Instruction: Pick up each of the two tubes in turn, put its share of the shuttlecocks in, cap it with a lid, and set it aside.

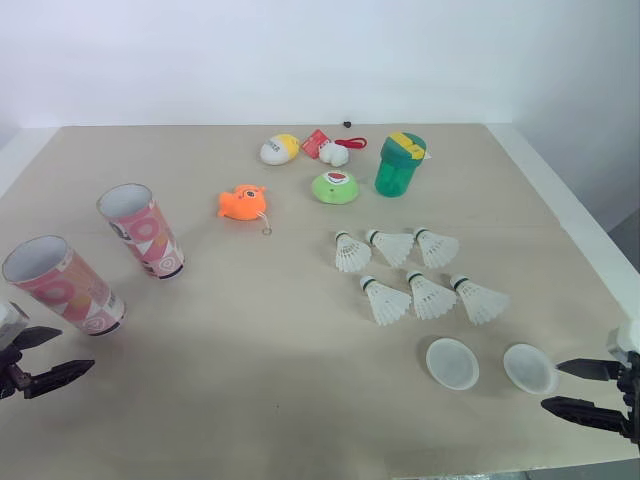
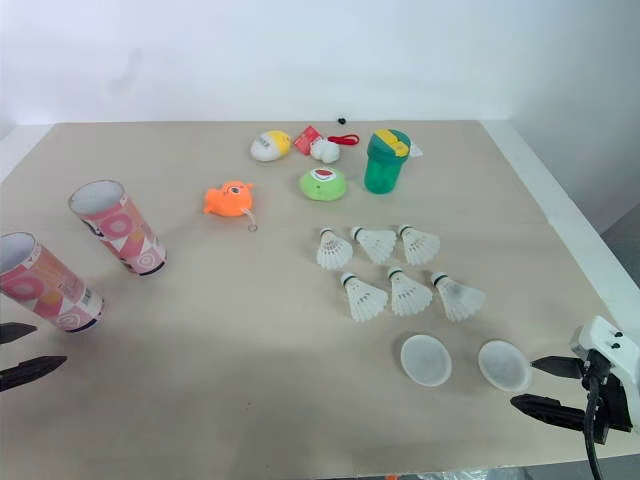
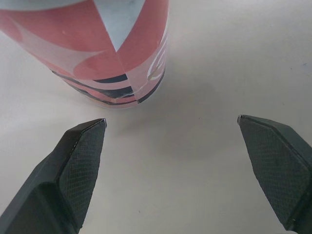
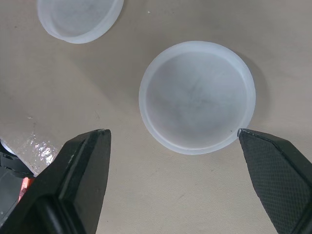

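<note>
**A:** Where do we log the tubes?

**B:** We have the near tube (image 1: 62, 285) and the far tube (image 1: 140, 230) at the table's (image 1: 260, 390) 9 o'clock, mouths open and uncapped. Six shuttlecocks (image 1: 430, 297) lie in two rows at 3 o'clock. The two lids (image 1: 452, 363) are flat at the shuttlecocks' 6 o'clock.

**A:** Grippers?

**B:** We note the left gripper (image 1: 77, 348) at the near tube's 6 o'clock, jaws spread, empty. The right gripper (image 1: 550, 386) is at the lids' 4 o'clock, jaws spread, empty. An orange toy (image 1: 241, 202) and a green cup (image 1: 398, 165) sit toward 12.
</note>
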